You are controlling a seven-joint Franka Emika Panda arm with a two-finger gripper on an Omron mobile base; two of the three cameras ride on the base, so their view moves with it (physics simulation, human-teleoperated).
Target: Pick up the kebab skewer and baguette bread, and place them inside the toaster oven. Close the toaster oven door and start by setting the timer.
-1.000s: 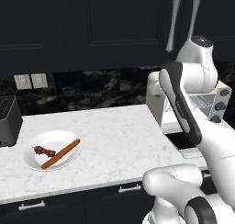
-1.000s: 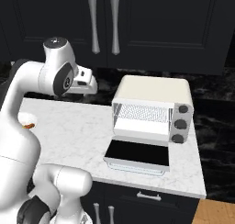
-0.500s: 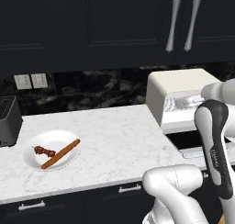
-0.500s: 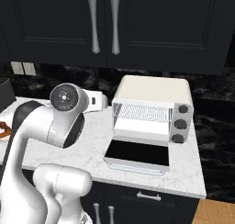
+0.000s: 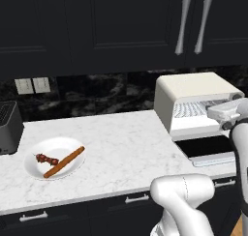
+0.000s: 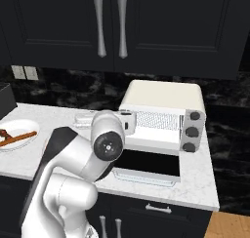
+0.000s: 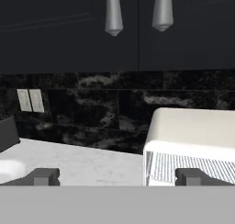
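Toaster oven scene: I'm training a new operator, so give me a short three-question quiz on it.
1. True or false: the toaster oven door is shut.
2. What holds the kebab skewer and the baguette bread?
   A. white plate
   B. oven rack
   C. bare counter
3. Fill in: the tool is ___ and holds nothing.

Key: 1 false, it lies folded down; 2 A; 3 open.
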